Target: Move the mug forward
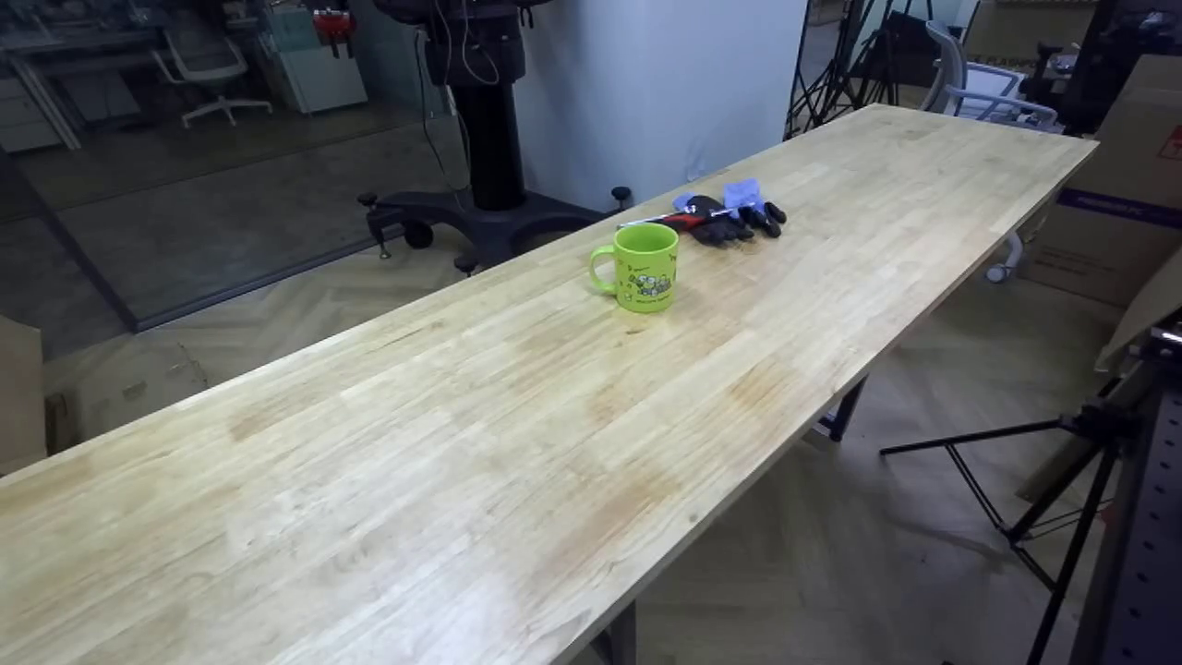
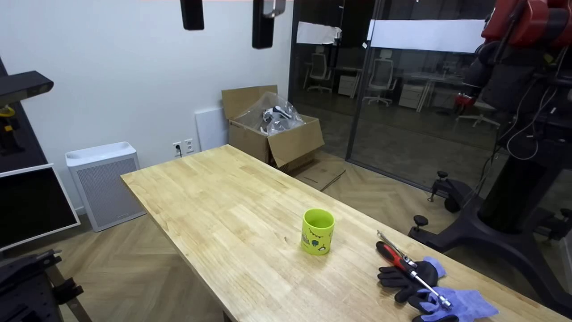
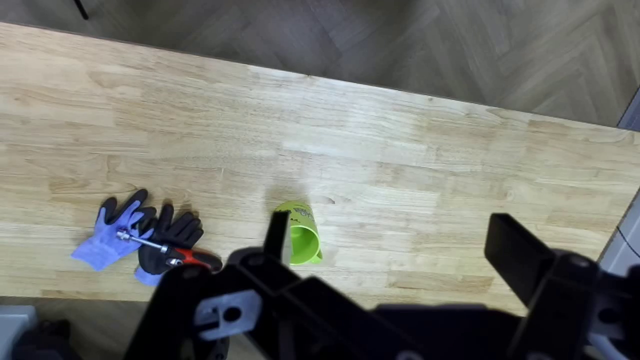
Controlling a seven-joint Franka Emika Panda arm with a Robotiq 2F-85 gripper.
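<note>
Wrist view records the long wooden table [image 3: 380, 165] running from side to side, with the black gripper [image 3: 389, 215] over it, jaws released and standing wide apart. A pair of blue-and-black gloves [image 3: 106, 242] lies near one long edge, and near them is the lime-green mug [image 3: 304, 232], partly screened here by a finger [image 3: 277, 235] but confirmed upright on the table in both exterior views. Across the gloves rests a red-handled tool [image 3: 182, 254]; a metal piece [image 2: 392, 245] just beside it, noted in an exterior view, is possibly part of it, the view being too coarse to settle.
</note>
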